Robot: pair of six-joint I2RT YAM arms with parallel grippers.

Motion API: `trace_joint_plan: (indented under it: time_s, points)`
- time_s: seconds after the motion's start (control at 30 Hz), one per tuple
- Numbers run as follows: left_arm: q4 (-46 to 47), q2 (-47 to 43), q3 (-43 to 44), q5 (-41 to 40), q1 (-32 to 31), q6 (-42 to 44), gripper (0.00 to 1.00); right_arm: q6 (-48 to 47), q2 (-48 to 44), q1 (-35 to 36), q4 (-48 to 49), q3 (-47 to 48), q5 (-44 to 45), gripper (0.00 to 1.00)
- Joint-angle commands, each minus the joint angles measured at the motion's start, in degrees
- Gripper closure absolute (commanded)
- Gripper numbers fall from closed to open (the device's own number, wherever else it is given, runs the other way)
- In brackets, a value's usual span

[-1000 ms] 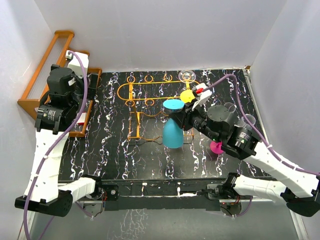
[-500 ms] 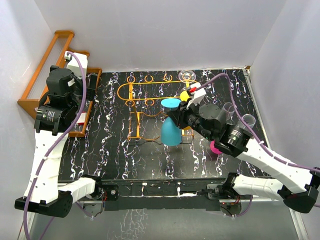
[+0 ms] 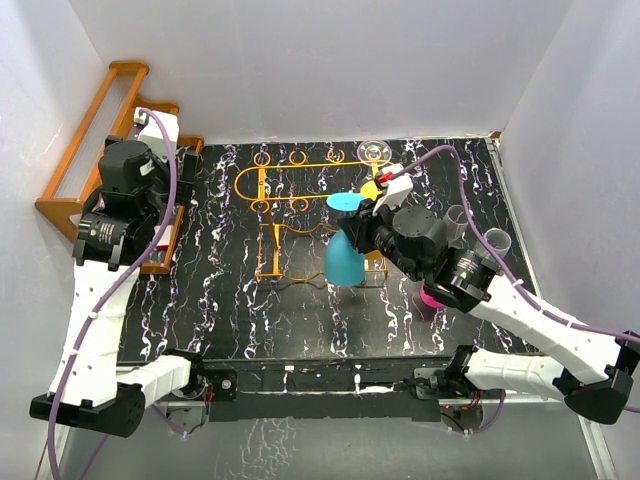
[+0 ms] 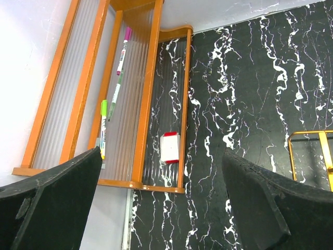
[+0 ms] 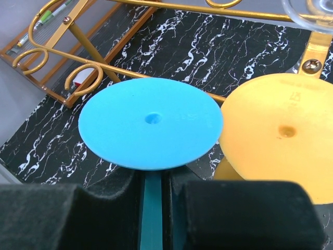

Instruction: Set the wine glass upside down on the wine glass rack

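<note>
**Item: blue wine glass [image 3: 343, 262].** Upside down, with the foot on top and the bowl hanging below. It sits at the right part of the wine glass rack [image 3: 262, 190], toward the middle of the table [image 3: 230, 310]. In the right wrist view its foot lies just beside the foot of a yellow glass [image 5: 278, 133], and a rack rail passes behind both. Whether the two feet touch cannot be told.

**Tool: right gripper [image 3: 362, 228].** Narrow, with its pads clamped on the blue stem just below the foot.

**Tool: left gripper [image 4: 161, 177].** Jaws wide and holding nothing. It hangs over the wooden shelf [image 4: 145, 88] at the far left, well apart from the rack.

**Other stock.**
- A clear glass [image 3: 374, 152] at the rack's far right end.
- A pink glass [image 3: 432, 295] on the table, near right, partly hidden by the arm.
- Markers [image 4: 122, 49] and a small white box [image 4: 170, 148] on the shelf.

**Progress, as judged.**
- Done: the glass is gripped, turned over and brought to the rack.
- Cannot be told: whether the stem already sits between the rails, or the foot rests on them.
- Left: settle the foot onto the rail beside the yellow one, open the right fingers and draw the arm clear.
- The task reads as well along but not finished.
</note>
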Motion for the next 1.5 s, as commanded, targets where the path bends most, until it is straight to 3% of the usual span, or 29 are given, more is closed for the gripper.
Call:
trace_joint_plan:
  time_s: [0.0, 0.9, 1.07, 1.47]
  points:
    - [0.9, -1.9, -0.8, -0.1, 0.2, -0.3, 0.03, -0.2, 0.5, 0.0, 3.5, 1.6, 1.1, 0.92]
    - [2.7, -4.7, -2.4, 0.2, 0.2, 1.0, 0.03, 3.7, 3.6, 0.0, 2.8, 2.9, 4.0, 0.86]
    - [3.1, -5.2, -3.1, 0.1, 0.2, 1.2, 0.03, 4.1, 3.8, 0.1, 2.4, 3.1, 4.3, 0.68]
    - [2.1, -5.3, -2.7, 0.9, 0.3, 0.9, 0.03, 5.5, 0.3, 0.1, -1.9, 4.8, 0.4, 0.46]
